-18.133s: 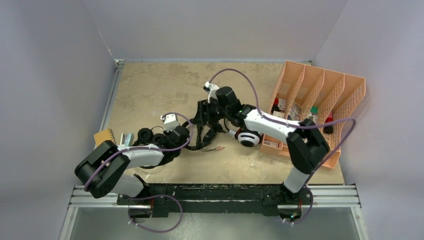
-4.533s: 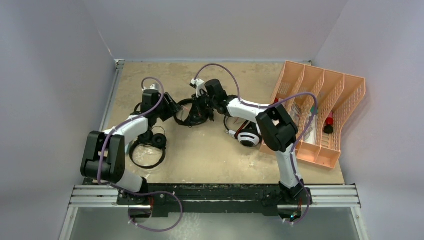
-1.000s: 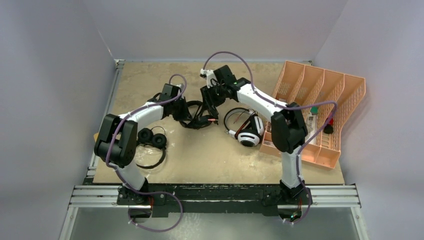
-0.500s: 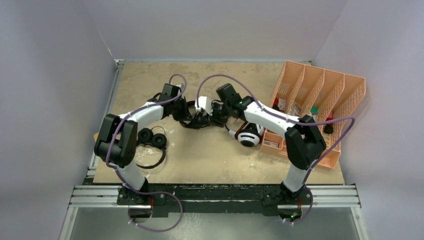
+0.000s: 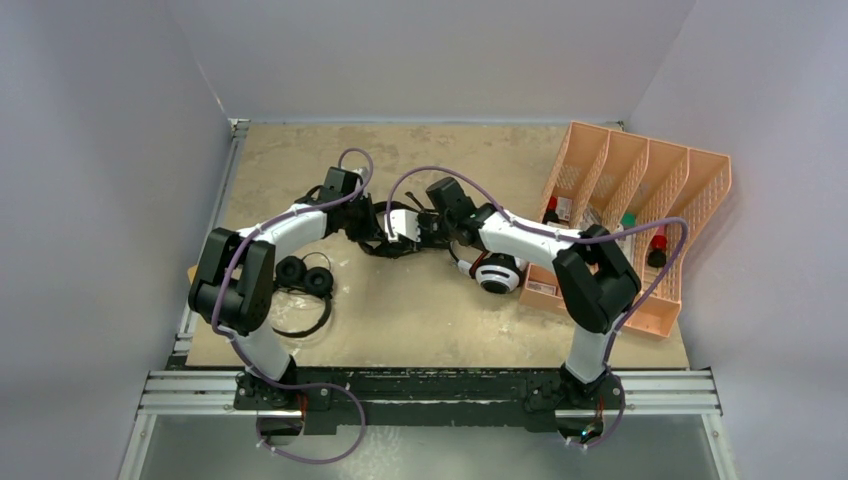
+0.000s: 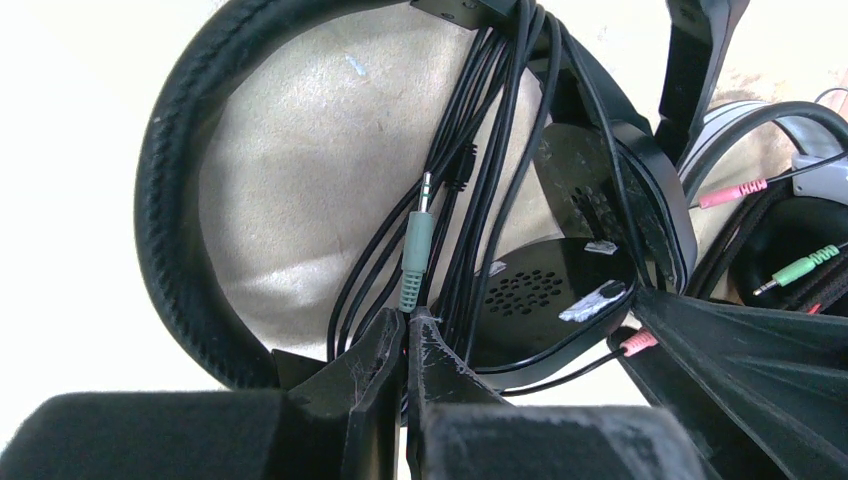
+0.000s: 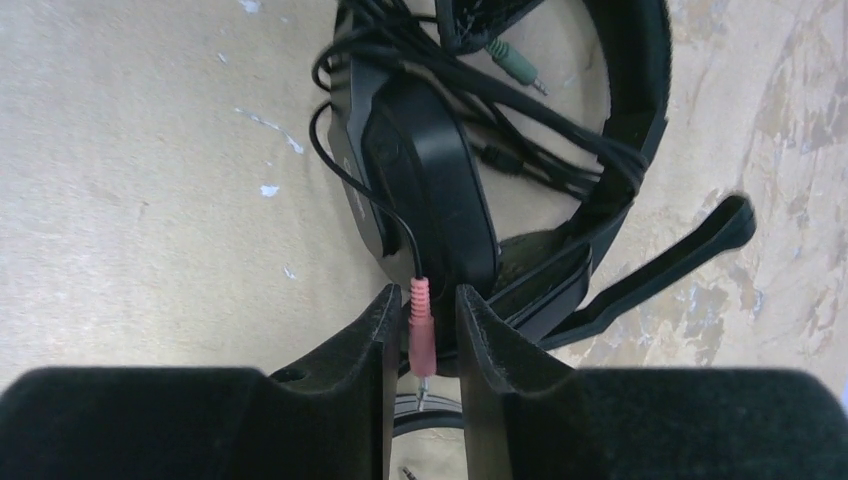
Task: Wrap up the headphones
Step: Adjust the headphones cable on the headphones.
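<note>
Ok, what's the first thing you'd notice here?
A big black padded headset lies mid-table, caught from both sides. The left end effector pinches a green audio plug; a pink audio plug sits between the right end effector's open fingers. A peach plastic file tray stands at the right.

You're looking at an all-black big headset (image 6: 165, 200): ribbed headband, dotted grille on the earcup (image 6: 535, 290). Its cords (image 6: 490, 150) are black; one plug is green (image 6: 417, 255), the other plug pink (image 7: 420, 325). The second pair (image 5: 495, 274) is white and black, the small pair (image 5: 303, 277) black. The table (image 5: 420, 310) is mottled beige, the organiser (image 5: 708, 170) peach, and the arm cables (image 5: 436, 169) purple.
</note>
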{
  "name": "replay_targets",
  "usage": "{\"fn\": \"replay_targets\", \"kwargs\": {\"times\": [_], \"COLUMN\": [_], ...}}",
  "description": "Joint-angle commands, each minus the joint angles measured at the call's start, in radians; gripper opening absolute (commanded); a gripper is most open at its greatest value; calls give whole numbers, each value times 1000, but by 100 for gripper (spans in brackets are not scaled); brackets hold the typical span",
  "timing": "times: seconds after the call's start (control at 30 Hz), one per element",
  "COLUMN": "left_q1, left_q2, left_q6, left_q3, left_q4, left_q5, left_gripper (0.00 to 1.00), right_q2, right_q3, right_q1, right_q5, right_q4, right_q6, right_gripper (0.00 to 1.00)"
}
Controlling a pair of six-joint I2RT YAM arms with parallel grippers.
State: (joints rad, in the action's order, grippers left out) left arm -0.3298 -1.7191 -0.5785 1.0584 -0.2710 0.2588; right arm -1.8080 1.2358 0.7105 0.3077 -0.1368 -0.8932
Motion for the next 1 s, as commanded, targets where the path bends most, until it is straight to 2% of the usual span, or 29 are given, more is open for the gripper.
{"fn": "replay_targets", "kwargs": {"times": [0.0,0.07,0.17,0.3,0.43,0.6,0.77,0.97], "left_q1": [-3,-3,-3,-3,-3,-3,-3,-3], "left_q2": [24,24,20,16,18,17,6,6], "left_q6": [29,28,29,35,38,42,44,43], "left_q3": [6,6,6,5,6,-2,0,-1], "left_q4": [16,16,17,10,7,6,14,18], "left_q5": [17,17,19,22,26,32,45,45], "left_gripper": [2,1,1,1,2,1,1,1], "right_q2": [-14,-20,-9,28,16,-102,-212,-266], "right_q3": [35,42,64,129,185,295,360,411], "right_q1": [-2,-2,0,18,23,21,19,-4], "right_q5": [-28,-42,-51,-37,5,78,17,6], "right_q4": [34,31,6,-73,-94,-137,-162,-199], "right_q6": [-33,-35,-39,-59,-124,-151,-236,-307], "right_gripper": [26,23,7,0,0,0,0,2]}}
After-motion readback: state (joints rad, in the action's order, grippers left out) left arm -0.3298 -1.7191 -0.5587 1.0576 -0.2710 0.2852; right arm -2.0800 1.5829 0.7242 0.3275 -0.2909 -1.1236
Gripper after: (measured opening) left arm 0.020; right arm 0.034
